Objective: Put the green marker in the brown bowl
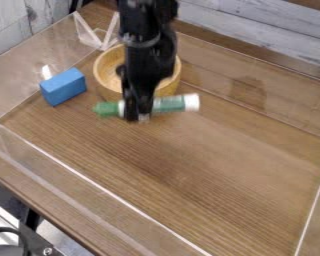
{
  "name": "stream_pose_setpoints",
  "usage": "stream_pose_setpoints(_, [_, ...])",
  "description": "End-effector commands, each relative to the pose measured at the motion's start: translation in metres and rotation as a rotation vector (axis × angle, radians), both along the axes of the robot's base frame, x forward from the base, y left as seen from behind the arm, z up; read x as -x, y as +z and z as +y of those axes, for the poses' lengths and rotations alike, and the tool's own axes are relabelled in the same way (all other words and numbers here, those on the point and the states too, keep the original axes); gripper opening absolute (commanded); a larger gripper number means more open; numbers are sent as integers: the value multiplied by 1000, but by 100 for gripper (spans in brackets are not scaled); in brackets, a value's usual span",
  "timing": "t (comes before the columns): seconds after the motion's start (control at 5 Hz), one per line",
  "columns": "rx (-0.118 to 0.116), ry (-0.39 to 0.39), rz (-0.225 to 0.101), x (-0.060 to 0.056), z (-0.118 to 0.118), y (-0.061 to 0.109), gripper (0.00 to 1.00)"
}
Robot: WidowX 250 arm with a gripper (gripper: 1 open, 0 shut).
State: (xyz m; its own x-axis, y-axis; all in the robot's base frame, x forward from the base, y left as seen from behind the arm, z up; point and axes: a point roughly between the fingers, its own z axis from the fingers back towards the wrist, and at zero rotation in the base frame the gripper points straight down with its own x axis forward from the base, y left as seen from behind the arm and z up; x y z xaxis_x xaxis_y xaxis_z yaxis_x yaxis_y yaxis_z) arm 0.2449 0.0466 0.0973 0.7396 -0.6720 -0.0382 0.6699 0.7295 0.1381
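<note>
My gripper [137, 112] is shut on the green marker [176, 103], holding it level above the table. The marker's dark green end sticks out to the left of the fingers and its white barrel to the right. The brown bowl [111, 68] sits just behind the gripper, at the back centre-left of the table. The arm hides the middle of the bowl. The marker hangs right at the bowl's near rim.
A small blue block [64, 86] lies to the left of the bowl. A clear plastic wall [16, 140] runs along the table's left and front edges. Bare wooden tabletop [216, 180] spreads to the right and front.
</note>
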Motion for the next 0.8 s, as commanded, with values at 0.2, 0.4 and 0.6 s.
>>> stream_pose_setpoints(0.2, [-63,78,-102,-23,25,40,0])
stream_pose_setpoints(0.4, [-72,94,-127,-30,36,45,0])
stream_pose_setpoints(0.6, [-78,111,-144,-37,42,41,0])
